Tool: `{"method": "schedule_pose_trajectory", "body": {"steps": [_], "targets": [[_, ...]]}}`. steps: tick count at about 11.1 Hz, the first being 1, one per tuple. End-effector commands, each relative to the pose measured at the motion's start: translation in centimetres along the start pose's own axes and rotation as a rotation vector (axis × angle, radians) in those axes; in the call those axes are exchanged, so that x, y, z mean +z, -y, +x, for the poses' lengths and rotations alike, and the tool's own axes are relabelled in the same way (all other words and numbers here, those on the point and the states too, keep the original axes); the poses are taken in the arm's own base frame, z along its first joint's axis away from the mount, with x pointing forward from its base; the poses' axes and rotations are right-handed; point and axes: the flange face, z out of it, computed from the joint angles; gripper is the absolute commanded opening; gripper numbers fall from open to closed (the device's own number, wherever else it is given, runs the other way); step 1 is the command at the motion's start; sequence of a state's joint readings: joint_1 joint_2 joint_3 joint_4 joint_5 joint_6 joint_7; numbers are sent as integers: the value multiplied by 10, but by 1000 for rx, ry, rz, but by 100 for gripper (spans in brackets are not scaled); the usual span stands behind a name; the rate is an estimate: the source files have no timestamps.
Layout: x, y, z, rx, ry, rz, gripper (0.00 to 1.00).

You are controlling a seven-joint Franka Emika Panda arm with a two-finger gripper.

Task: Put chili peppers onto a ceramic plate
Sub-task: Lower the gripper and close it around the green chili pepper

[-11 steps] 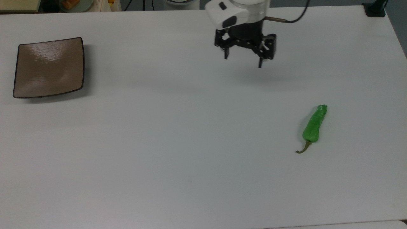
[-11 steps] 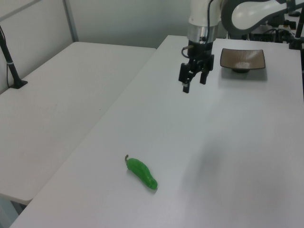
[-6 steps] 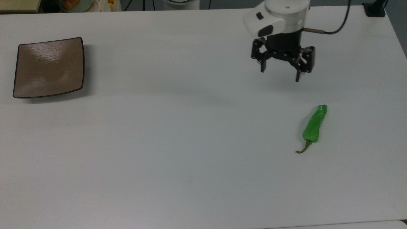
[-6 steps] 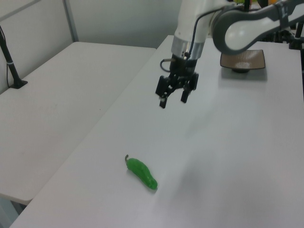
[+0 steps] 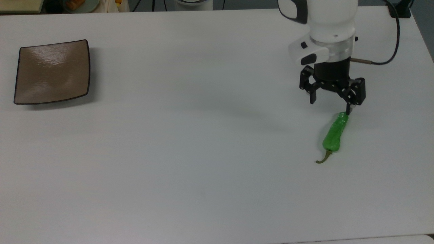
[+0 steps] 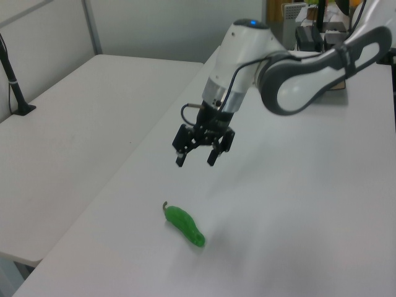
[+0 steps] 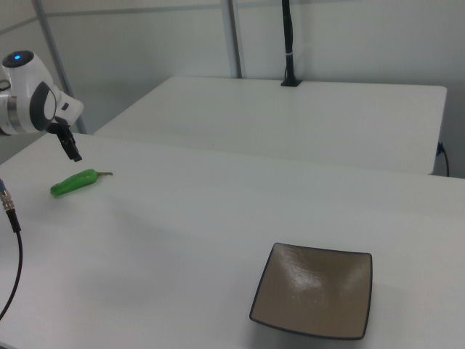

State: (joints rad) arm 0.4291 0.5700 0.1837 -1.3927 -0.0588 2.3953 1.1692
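Gripper (image 5: pixel 330 107) jaws wide open, empty, hanging above pepper (image 5: pixel 334 134) tip; plate (image 5: pixel 52 71) well apart; no readable writing.

The claw (image 6: pixel 197 158) hangs open above the bench (image 6: pixel 297 210). The green pepper (image 6: pixel 184 225) lies flat below it, untouched.

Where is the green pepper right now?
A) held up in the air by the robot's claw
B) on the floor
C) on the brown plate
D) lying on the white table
D: the chili pepper lies flat on the white table, with the open gripper hanging above it and the ceramic plate bare, far across the table.
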Motion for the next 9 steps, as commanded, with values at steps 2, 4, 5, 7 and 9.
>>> {"method": "schedule_pose_trajectory", "body": {"steps": [2, 4, 5, 7, 9], "targets": [[53, 16, -20, 36, -7, 3, 100], [77, 15, -38, 15, 5, -11, 100], [89, 15, -42, 5, -7, -3, 100], [111, 14, -46, -6, -20, -14, 100], [130, 12, -53, -18, -15, -25, 100]]}}
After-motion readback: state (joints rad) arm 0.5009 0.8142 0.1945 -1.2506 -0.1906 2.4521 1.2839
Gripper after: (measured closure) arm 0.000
